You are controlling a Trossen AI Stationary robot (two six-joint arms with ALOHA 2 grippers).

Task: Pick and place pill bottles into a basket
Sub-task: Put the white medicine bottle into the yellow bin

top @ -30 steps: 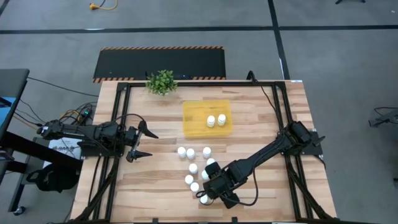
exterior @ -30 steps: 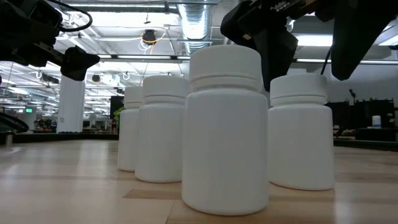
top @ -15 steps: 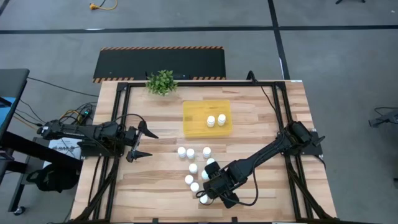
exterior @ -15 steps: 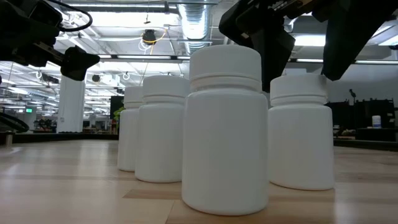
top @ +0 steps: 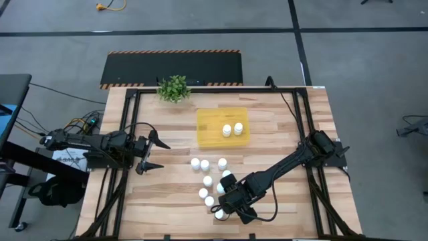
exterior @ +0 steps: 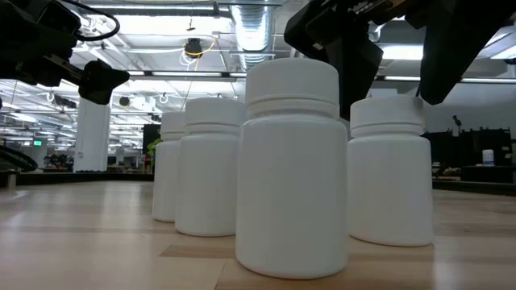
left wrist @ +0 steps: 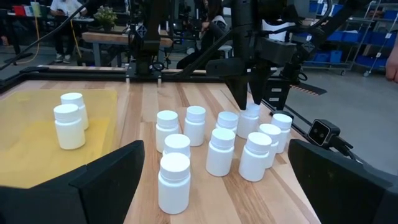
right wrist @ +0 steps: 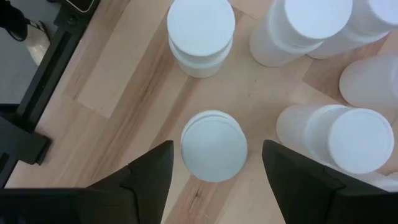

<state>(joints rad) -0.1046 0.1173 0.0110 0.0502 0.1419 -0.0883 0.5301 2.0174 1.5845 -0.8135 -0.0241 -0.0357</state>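
Several white pill bottles [top: 208, 181] stand upright on their bases in a cluster on the wooden table. Two more bottles [top: 232, 128] stand in the yellow tray [top: 210, 124]. My right gripper [top: 224, 194] hangs over the cluster's near side, pointing down and open. Its fingers [right wrist: 152, 171] stand on either side of one bottle's cap [right wrist: 213, 145] with a gap on both sides. That bottle also shows in the left wrist view [left wrist: 250, 119]. My left gripper [top: 159, 155] waits open and empty at the table's left.
Other bottles [right wrist: 200, 34] stand close around the one between my right fingers, one [right wrist: 348, 138] right beside a finger. A small green plant [top: 174, 88] stands at the far edge, left of the tray. Bare wood lies between my left gripper and the cluster.
The gap of my right gripper has stayed the same; it stays open. The bottles have kept their places.
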